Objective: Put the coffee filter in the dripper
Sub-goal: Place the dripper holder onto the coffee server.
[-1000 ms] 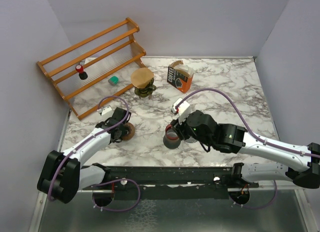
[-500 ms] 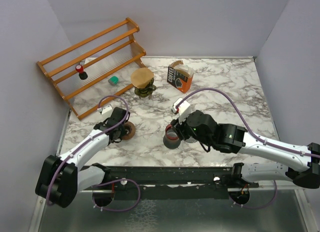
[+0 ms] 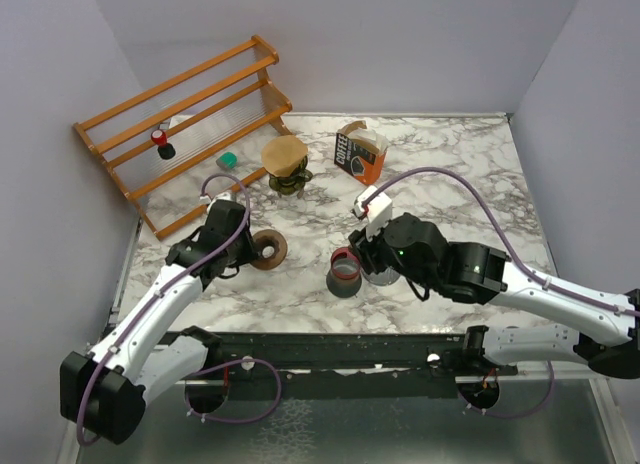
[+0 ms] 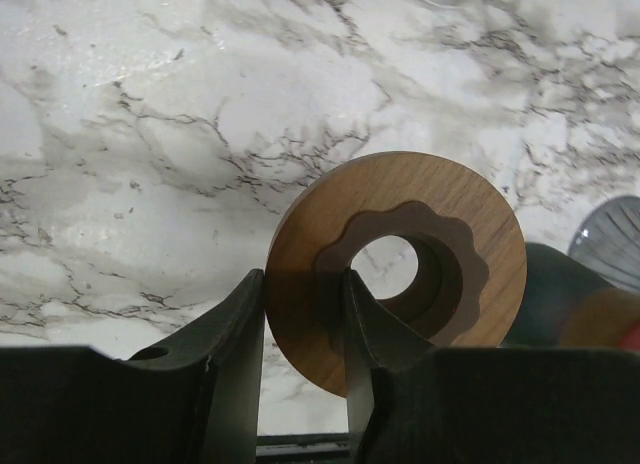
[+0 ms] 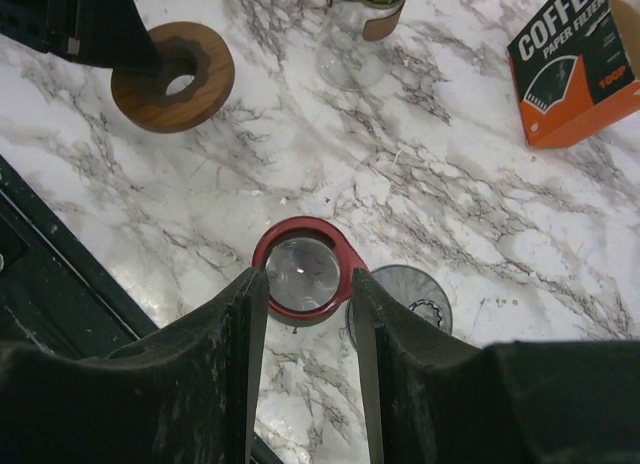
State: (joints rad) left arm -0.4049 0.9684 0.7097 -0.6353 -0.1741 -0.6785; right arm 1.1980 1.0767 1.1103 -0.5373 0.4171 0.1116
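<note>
Lifting up, left hand [image 4: 302, 304] gripping ring [image 4: 440, 199]

Table [image 3: 450, 184]: white marble, grey veins
Ring [image 4: 400, 254]: walnut brown
Filter box [image 3: 360, 154]: orange, black
Cup [image 5: 300, 269]: red rim
Rack [image 3: 180, 124], upper left: orange-brown

So the rack [image 3: 190, 106] runs along the back left, the carafe [image 3: 290, 181] with a paper filter [image 3: 284, 154] in its top sits just right of it, the filter box [image 3: 359, 156] is right of that, and nearer the front the ring [image 3: 280, 249] lies left of the cup [image 3: 345, 282], apart from it.
</note>
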